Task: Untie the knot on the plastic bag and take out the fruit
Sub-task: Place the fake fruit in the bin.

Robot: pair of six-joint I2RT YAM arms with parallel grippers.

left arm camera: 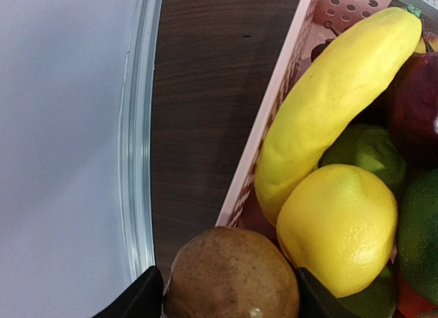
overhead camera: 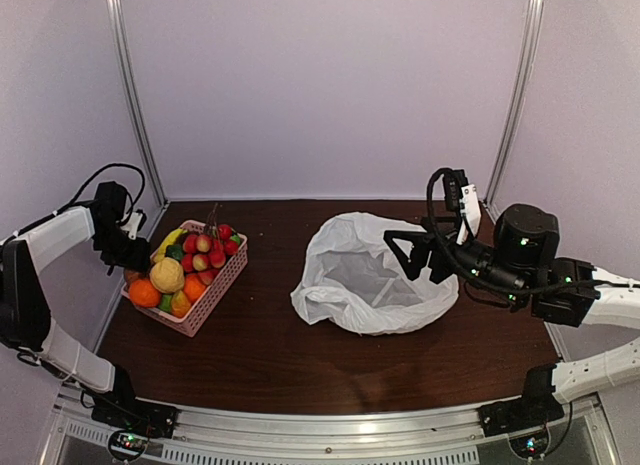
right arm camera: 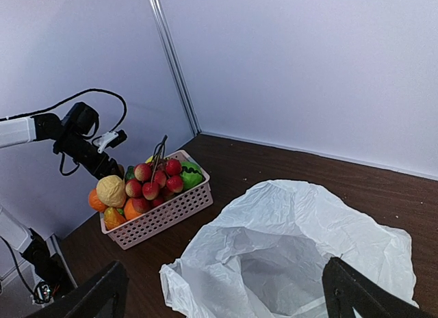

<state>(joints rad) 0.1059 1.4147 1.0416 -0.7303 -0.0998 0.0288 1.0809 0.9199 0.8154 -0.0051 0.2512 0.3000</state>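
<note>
Here the plastic bag (overhead camera: pixel 375 280) lies on the table (overhead camera: pixel 260 355) right of centre, well apart from the pink basket (overhead camera: pixel 220 285), its mouth gaping and no knot to be seen, with the right claw (overhead camera: pixel 418 253) spread wide above its right side. The left claw (overhead camera: pixel 130 253) hangs at the basket's left rim with a brown fruit (left arm camera: pixel 229 277) between its fingers (left arm camera: pixel 137 301); whether it pinches or merely flanks the fruit cannot be told. Likely hazard: let go over the rim of the heaped basket, the round fruit may roll out onto the table.
</note>
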